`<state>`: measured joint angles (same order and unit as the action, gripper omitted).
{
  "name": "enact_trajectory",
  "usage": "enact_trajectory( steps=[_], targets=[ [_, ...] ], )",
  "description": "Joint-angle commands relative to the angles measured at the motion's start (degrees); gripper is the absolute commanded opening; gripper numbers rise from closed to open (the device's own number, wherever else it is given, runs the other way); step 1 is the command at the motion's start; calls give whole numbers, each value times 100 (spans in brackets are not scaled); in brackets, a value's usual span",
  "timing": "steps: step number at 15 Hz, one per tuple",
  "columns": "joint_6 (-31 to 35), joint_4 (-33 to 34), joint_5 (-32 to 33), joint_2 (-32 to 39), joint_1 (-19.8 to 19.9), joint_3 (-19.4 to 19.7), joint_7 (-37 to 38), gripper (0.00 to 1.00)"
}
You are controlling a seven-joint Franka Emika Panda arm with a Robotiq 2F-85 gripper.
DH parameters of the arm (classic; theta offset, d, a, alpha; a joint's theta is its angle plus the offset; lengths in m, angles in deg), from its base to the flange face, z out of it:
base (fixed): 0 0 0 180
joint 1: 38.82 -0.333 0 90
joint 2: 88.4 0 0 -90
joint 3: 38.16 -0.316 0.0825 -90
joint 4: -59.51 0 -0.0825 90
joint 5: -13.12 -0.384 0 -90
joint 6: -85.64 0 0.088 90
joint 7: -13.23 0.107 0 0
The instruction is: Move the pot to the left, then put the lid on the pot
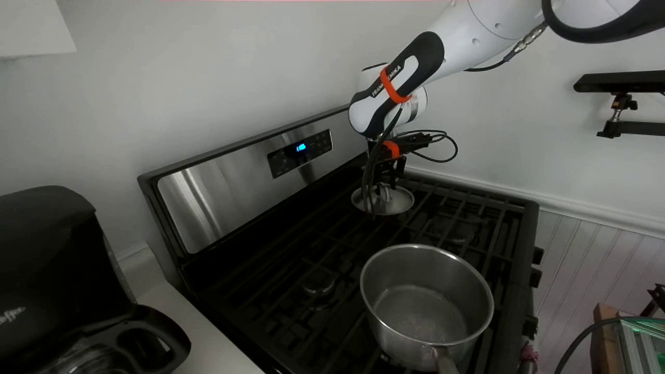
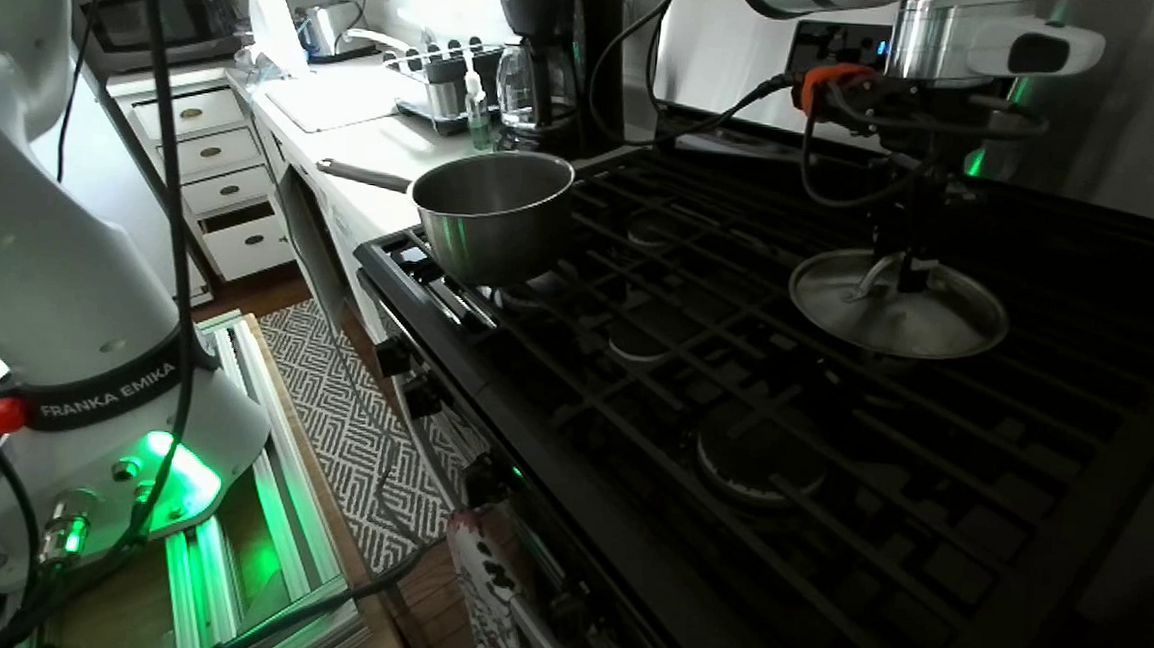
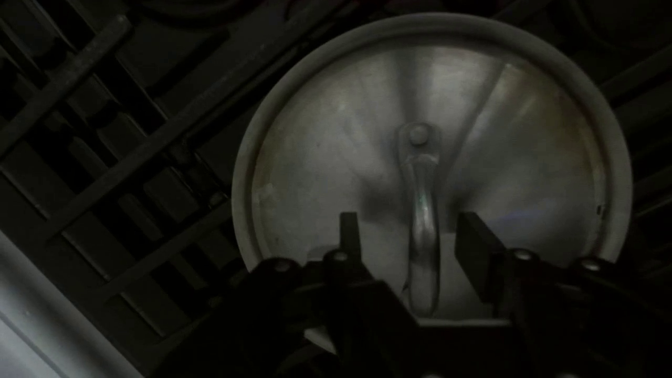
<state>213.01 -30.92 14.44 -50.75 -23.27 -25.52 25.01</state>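
The lid (image 1: 397, 206) is a flat silver disc lying on the stove grates towards the back panel; it also shows in an exterior view (image 2: 938, 321). In the wrist view the lid (image 3: 325, 163) fills the middle, with its arched metal handle (image 3: 424, 220) upright. My gripper (image 3: 407, 223) is open, pointing down, with one finger on each side of the handle and a gap on both sides. The pot (image 1: 415, 311) stands empty and uncovered on the grates, apart from the lid; it also shows in an exterior view (image 2: 493, 229), its long handle (image 2: 361, 175) reaching past the stove edge.
The stove grates (image 2: 631, 423) span the cooktop. The steel back panel (image 1: 223, 197) rises behind the lid. A black coffee maker (image 1: 52, 270) stands on the white counter (image 1: 208, 332) beside the stove. Cables hang from the wrist.
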Motion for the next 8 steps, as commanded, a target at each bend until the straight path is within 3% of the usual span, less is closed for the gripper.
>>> enact_trajectory(
  steps=[1, 4, 8],
  targets=[
    [-187, 319, -152, 184, 101, -45, -194, 20],
    [-201, 381, -158, 236, 114, -52, -219, 1],
    [-242, 439, -170, 302, 128, -61, -257, 2]
  ],
)
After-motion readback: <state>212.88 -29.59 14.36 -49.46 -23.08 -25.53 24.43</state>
